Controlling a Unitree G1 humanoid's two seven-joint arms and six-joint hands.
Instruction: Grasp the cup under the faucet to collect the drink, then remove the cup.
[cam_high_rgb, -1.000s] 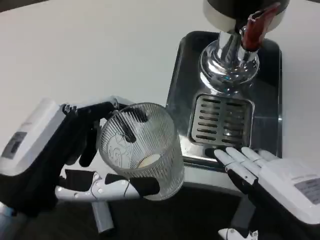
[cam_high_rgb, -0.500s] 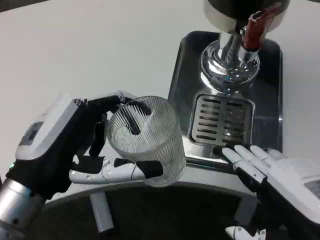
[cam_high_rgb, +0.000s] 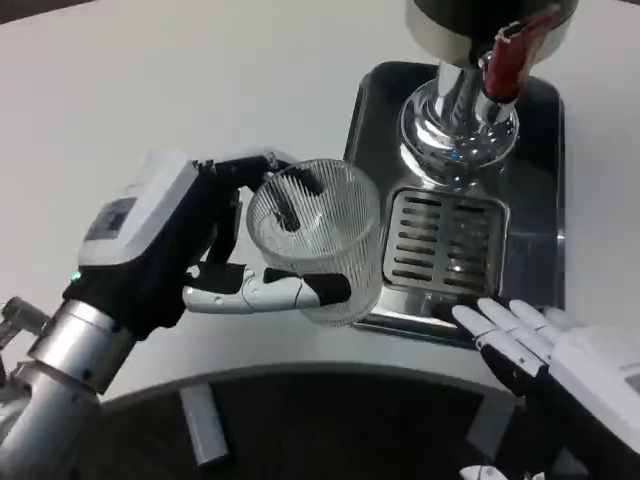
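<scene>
Gripping the clear ribbed glass cup around its wall, the left hand is holding it tilted just beside the near-left edge of the shiny rectangular metal drip tray, with one white-and-black finger lying across the cup's front and dark fingers wrapping its far side. Relative to that tray, the slotted metal grille is sitting toward the near side, the rounded chrome dispenser base is standing at the far end, and the red faucet lever is projecting above it. The right hand is hovering near the tray's near-right corner, fingers spread and holding nothing, fingertips in the air well above the tray's rim. The cup is not yet standing under the faucet, and the likely trouble lies in getting it there: being tilted, it could be slipping in the grasp, or its base could be catching the tray's raised edge and tipping. If it lands off-centre on the grille, the drink would be missing the mouth and spilling into the tray. The waiting right hand could also be getting in the way of the cup's path.
</scene>
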